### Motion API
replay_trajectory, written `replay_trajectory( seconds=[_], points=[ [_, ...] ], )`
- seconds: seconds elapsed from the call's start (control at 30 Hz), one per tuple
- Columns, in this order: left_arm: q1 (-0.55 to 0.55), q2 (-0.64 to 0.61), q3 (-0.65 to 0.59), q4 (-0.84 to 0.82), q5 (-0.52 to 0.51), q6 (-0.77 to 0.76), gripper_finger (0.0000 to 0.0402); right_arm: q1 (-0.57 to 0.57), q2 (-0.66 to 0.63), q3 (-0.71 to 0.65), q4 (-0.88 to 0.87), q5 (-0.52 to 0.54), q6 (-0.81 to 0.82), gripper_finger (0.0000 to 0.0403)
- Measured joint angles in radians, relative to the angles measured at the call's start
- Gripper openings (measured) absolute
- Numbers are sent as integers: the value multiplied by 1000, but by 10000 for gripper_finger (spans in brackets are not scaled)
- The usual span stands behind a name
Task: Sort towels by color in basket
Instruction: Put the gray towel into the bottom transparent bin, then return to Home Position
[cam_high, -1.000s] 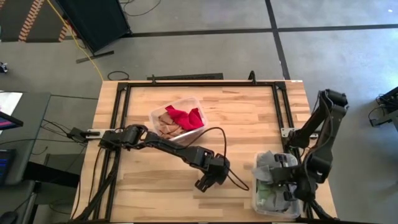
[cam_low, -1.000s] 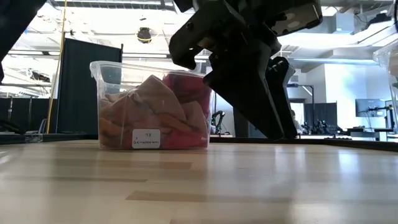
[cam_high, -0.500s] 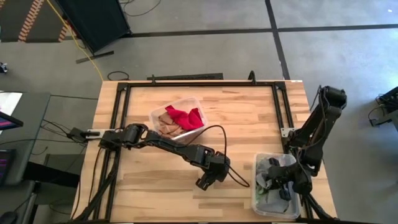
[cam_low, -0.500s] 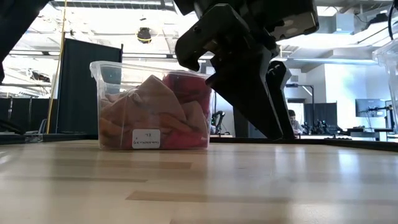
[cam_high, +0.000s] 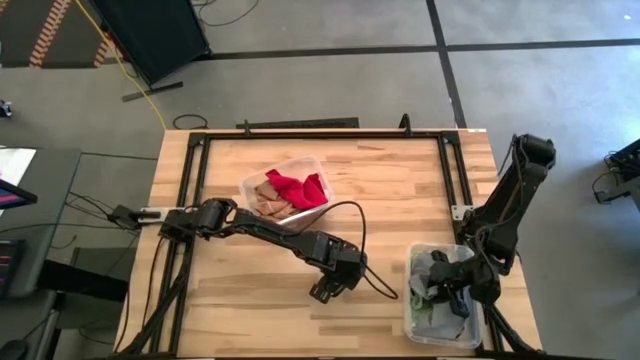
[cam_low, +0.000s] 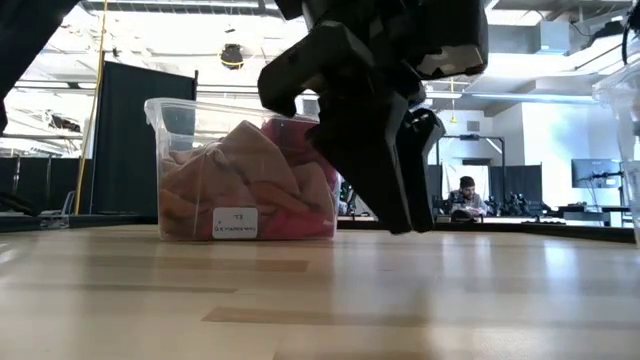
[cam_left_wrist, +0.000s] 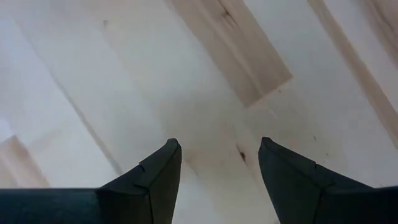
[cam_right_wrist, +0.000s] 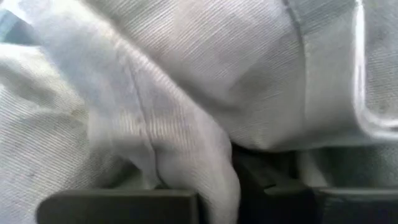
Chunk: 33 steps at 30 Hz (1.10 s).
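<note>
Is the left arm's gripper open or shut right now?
Open. The left gripper hangs over bare table beside the bins, jaws spread apart with only wood showing between them.

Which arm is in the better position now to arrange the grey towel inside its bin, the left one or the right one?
Probably the right. The right gripper is down in the clear bin, against the grey towel. The left gripper is open and empty over bare table, away from both bins.

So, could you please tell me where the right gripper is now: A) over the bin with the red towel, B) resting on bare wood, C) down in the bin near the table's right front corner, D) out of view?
C: the right gripper is down in the clear bin, pressed among grey cloth.
</note>
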<state>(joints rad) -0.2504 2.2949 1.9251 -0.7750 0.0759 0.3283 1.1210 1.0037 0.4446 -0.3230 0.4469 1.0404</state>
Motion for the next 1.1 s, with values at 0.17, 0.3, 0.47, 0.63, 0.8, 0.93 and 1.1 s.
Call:
replay_trajectory(
  seconds=[0.17, 0.3, 0.47, 0.63, 0.8, 0.93, 1.1],
  points=[
    [0, -32, 0, -15, -12, -3, 206, -16, -76, 38, -56, 3, -26, 115],
    [0, -53, 0, -29, -24, -10, 206, -18, -136, 68, -114, 12, -36, 160],
    [0, -96, 0, -44, -38, -11, 206, -13, -239, 103, -162, 19, -39, 210],
    [-5, -131, 1, -61, -40, -11, 206, 11, -333, 139, -240, 22, -39, 231],
    [-16, -169, 1, -96, -59, 1, 206, 41, -417, 155, -307, 26, -51, 232],
    [-31, -215, 1, -132, -140, 25, 206, 43, -485, 157, -310, 47, -97, 233],
    [-42, -307, 1, -135, -150, 34, 206, 43, -559, 157, -259, 90, -253, 233]
  ],
)
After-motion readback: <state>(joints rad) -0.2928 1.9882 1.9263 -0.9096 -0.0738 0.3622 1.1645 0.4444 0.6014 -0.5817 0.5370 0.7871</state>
